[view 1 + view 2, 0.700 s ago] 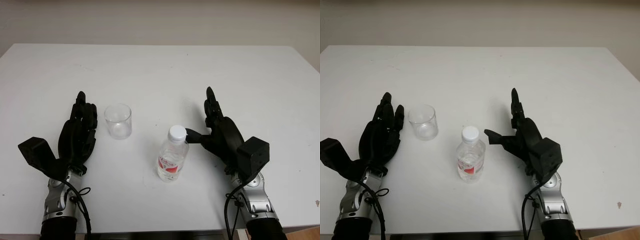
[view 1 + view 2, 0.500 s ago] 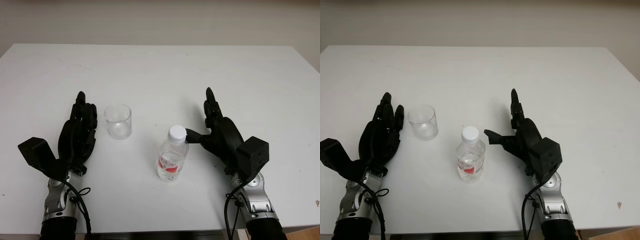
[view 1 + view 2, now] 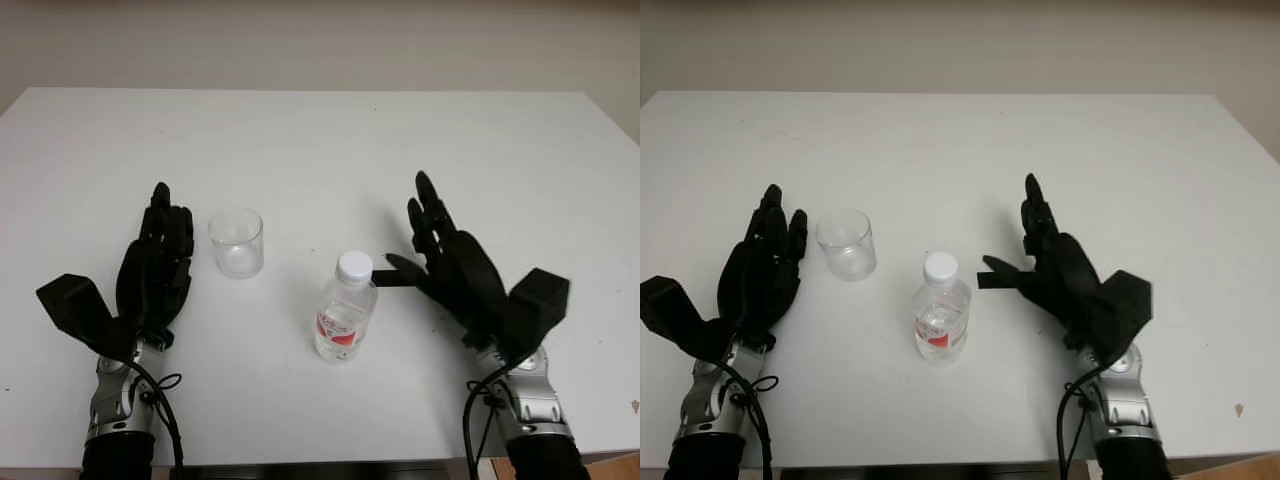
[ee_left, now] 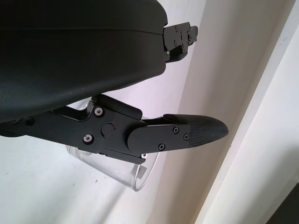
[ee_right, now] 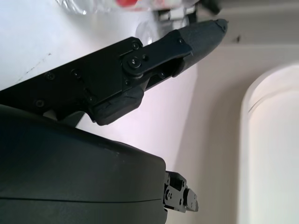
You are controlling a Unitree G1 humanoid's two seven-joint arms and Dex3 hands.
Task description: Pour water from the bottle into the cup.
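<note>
So the right hand (image 3: 455, 270) is open and holding nothing, with its fingers (image 3: 428, 208) pointing away across the bench (image 3: 320, 130) and the thumb sticking out sideways toward the bottle (image 3: 345, 310). The thumb tip sits just beside the white cap (image 3: 353, 266), but I can't tell for sure whether it's touching.

What changed from half a second ago: that hand has rolled and slid a bit outward. The wrist block sits further to the right and higher than it did, and the fingers have leaned a little to the left. The bottle hasn't budged and the cap looks to be still on. My read is the hand is lining itself up for a side grab on the bottle, not gripping yet, so the pour hasn't really started.

Bottle is upright near the middle of the bench, just inside the right hand's thumb, between the two hands. Red label low on the body, some water visible inside.

The left hand (image 3: 155, 270) is also open and empty, out on the left side of the bench with its fingers pointing away. The clear cup (image 3: 236, 241) stands upright just beside those fingers, on the inner side, apparently empty. In the left wrist view the cup's rim (image 4: 140, 172) peeks out right behind a finger, close but seemingly not gripped.

Cup and bottle are near each other but apart.
</note>
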